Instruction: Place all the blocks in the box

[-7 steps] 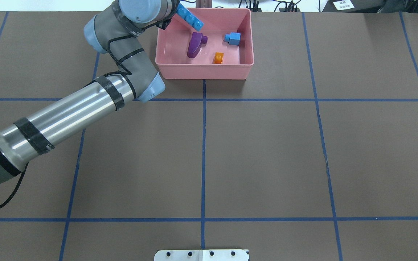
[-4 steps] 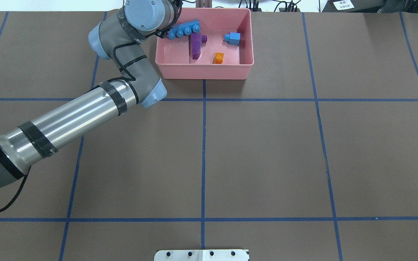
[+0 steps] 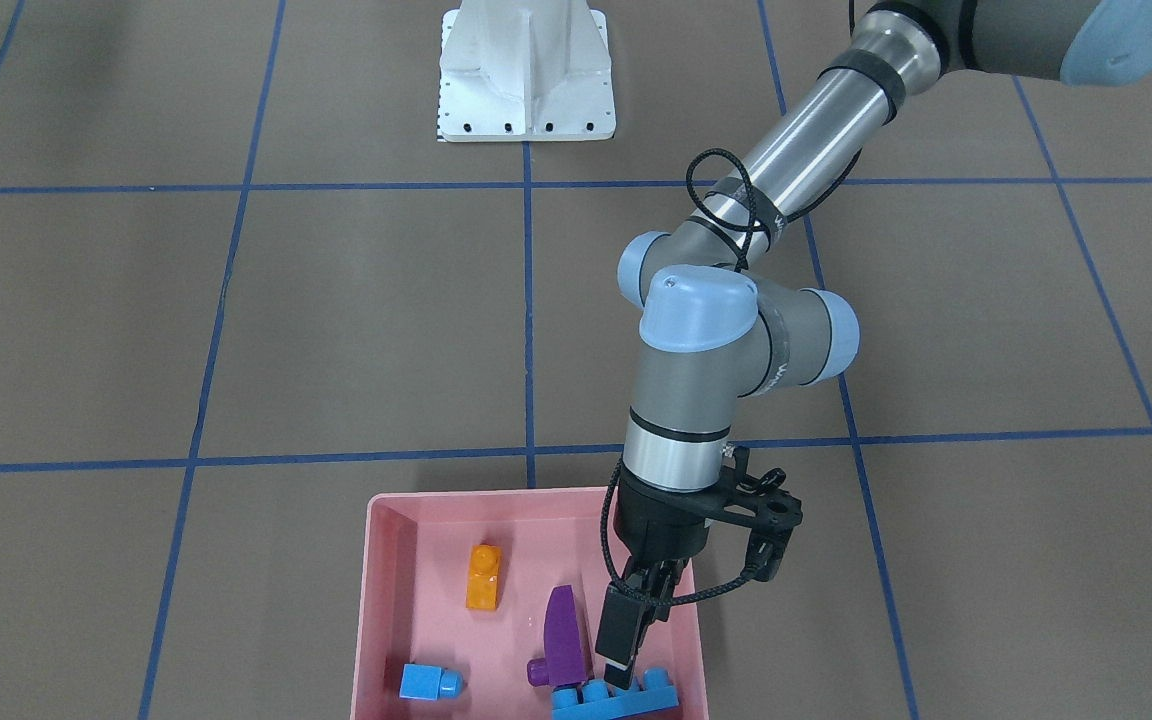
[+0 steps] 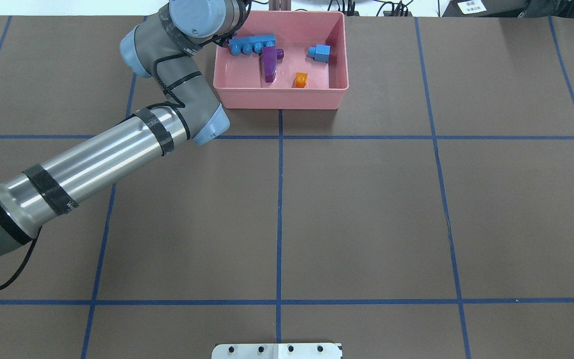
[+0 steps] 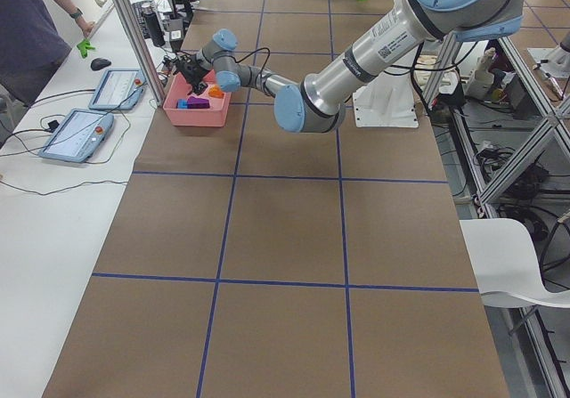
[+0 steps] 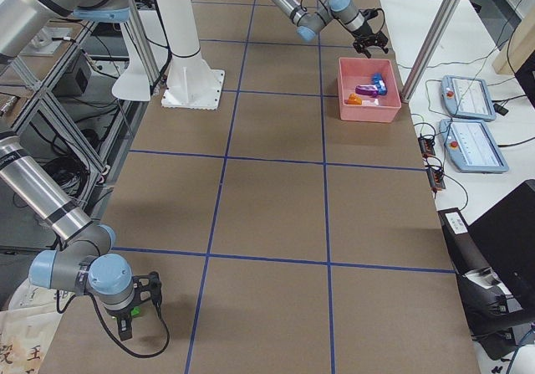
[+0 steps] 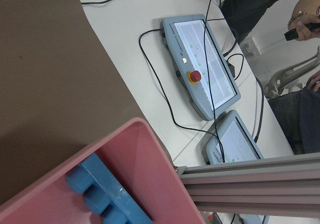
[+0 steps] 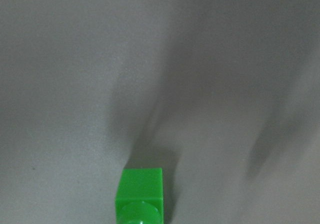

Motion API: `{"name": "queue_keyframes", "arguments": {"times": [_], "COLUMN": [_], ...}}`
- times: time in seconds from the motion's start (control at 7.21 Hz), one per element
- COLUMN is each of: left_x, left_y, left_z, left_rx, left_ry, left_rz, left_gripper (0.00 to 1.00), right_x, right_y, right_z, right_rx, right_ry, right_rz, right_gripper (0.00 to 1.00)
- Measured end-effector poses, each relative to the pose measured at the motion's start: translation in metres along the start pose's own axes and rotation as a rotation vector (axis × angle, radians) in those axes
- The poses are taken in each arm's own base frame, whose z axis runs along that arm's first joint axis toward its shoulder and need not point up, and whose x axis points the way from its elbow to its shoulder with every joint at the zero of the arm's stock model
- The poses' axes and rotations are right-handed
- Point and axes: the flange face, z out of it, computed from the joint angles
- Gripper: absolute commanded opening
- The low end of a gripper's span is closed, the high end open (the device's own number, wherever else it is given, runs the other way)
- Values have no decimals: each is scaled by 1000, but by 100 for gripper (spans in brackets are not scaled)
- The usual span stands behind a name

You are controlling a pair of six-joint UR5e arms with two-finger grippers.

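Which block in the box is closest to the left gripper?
The long blue block, right at the left gripper; the purple, orange and small blue ones lie farther.

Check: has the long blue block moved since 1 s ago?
Yes. In the overhead view the long blue block turned at the box's far-left corner, now level beside the purple block.

The box (image 4: 279, 97) is smooth pink plastic. The long blue block (image 4: 252, 44), purple block (image 4: 268, 64), orange block (image 4: 300, 80) and small blue cube (image 4: 321, 53) are shiny moulded plastic, as is the green block (image 8: 140, 194). The bench (image 4: 366, 209) is matt brown and paper-like, crossed by blue tape (image 4: 279, 224). The left arm (image 4: 92, 167) is polished metal tube with matt grey joints and smooth blue caps.
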Motion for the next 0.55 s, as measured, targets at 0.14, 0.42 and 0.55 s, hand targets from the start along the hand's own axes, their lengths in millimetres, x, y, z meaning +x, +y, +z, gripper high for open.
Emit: {"name": "queue_keyframes", "arguments": {"times": [0.14, 0.42, 0.55], "left_x": [2, 4, 5], "left_y": [0, 1, 2], "left_z": [-2, -5, -7], "left_rx": [-2, -6, -8], "left_ry": [5, 11, 14], "left_rz": [0, 0, 0], "left_gripper": [100, 100, 100], "right_x": [-2, -4, -5], "right_y": [2, 5, 4], "right_z": [3, 5, 5], "right_rx": [5, 14, 16], "right_ry": [-26, -63, -67], "right_rz": [5, 14, 26], "right_gripper": [99, 51, 3]}}
